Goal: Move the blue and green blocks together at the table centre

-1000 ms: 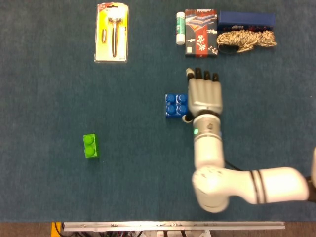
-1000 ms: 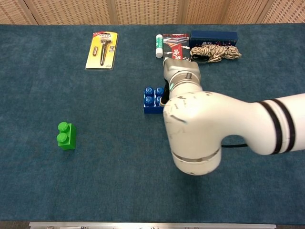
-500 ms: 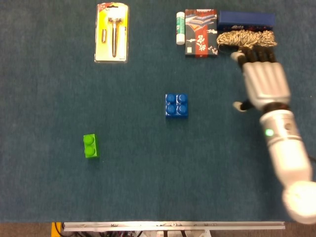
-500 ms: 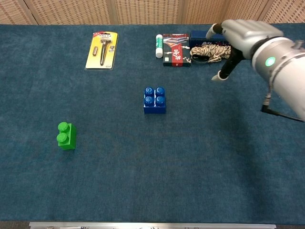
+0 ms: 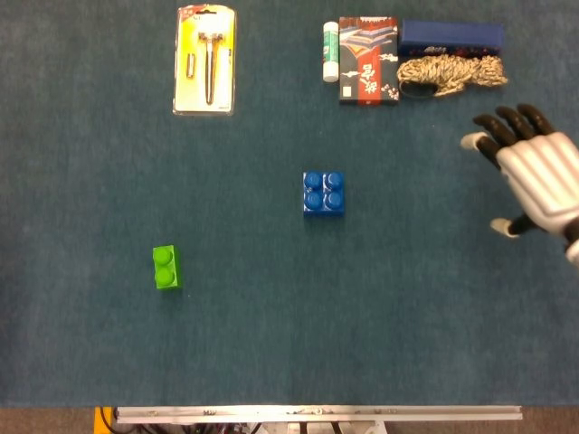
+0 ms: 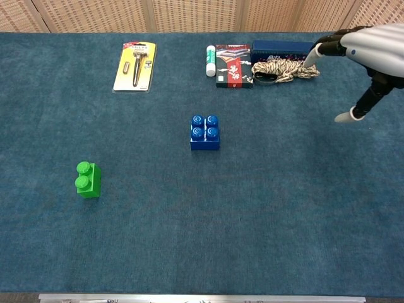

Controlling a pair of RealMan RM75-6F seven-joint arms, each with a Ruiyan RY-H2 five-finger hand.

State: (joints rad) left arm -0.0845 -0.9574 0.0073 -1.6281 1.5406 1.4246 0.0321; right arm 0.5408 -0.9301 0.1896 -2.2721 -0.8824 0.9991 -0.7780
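The blue block (image 5: pixel 323 193) (image 6: pixel 205 132) lies alone near the middle of the blue cloth, nothing touching it. The green block (image 5: pixel 166 267) (image 6: pixel 88 180) stands well to its left and nearer the front edge. My right hand (image 5: pixel 534 176) (image 6: pixel 366 53) hovers at the far right edge, palm down, fingers spread, holding nothing, far from both blocks. My left hand appears in neither view.
Along the back stand a yellow blister pack of tools (image 5: pixel 205 60), a white glue stick (image 5: pixel 330 51), a red patterned box (image 5: pixel 368 60), a dark blue box (image 5: pixel 450 35) and a coil of rope (image 5: pixel 450 71).
My right hand left the blue block's right side and swung to the far right edge. Both blocks stayed where they were.
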